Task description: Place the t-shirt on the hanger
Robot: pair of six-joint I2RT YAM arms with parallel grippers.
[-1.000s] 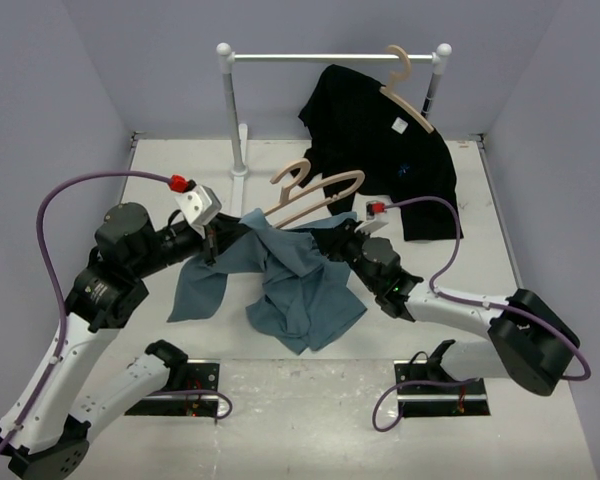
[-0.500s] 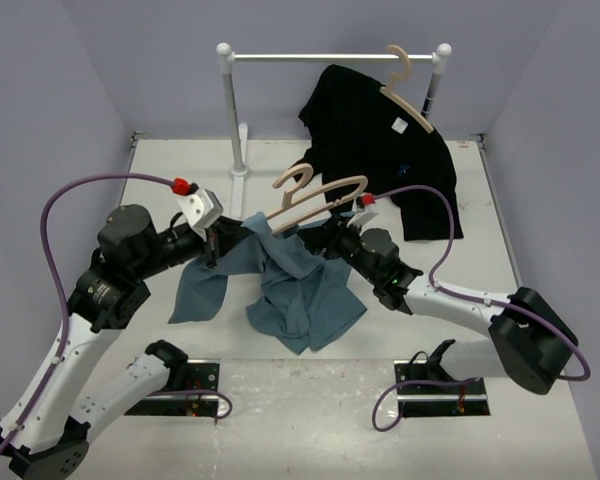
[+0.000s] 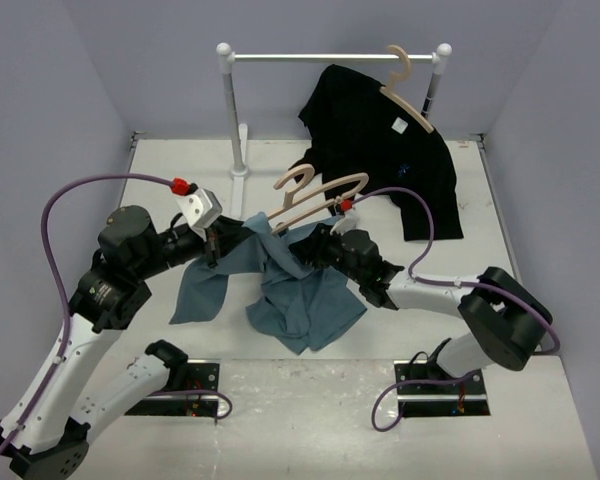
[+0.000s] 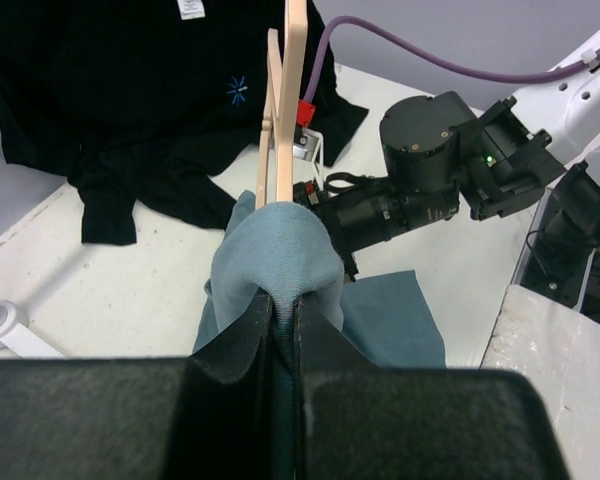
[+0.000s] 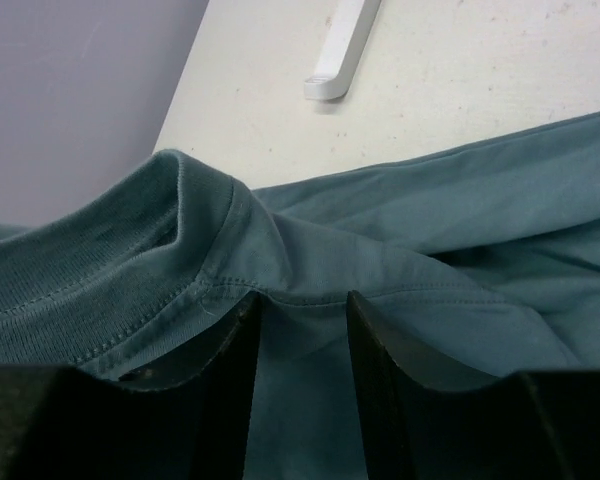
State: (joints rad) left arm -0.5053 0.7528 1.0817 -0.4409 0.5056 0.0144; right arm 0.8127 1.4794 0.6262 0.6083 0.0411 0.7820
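Note:
The slate-blue t-shirt (image 3: 302,298) lies crumpled at the table's middle, with one part lifted. The tan wooden hanger (image 3: 320,194) hangs tilted above it, and its lower end goes into the raised cloth. My left gripper (image 3: 212,250) is shut on that cloth, which bulges over the hanger's end. In the left wrist view the t-shirt (image 4: 276,250) is pinched in my left gripper (image 4: 285,302) and the hanger (image 4: 282,120) rises from it. My right gripper (image 3: 316,250) is under the hanger. In the right wrist view my right gripper (image 5: 302,302) is open, its jaws either side of a t-shirt (image 5: 400,250) seam by the collar.
A black shirt (image 3: 380,140) hangs on a twin hanger (image 3: 408,95) from the white rail (image 3: 320,57) at the back. The rail's left post (image 3: 232,110) stands behind the left gripper. A white foot bracket (image 5: 340,45) lies past the cloth.
My right gripper has slid left along the shirt to under the hanger, and its jaws have come apart. The hanger shifted slightly. The left arm has kept still.

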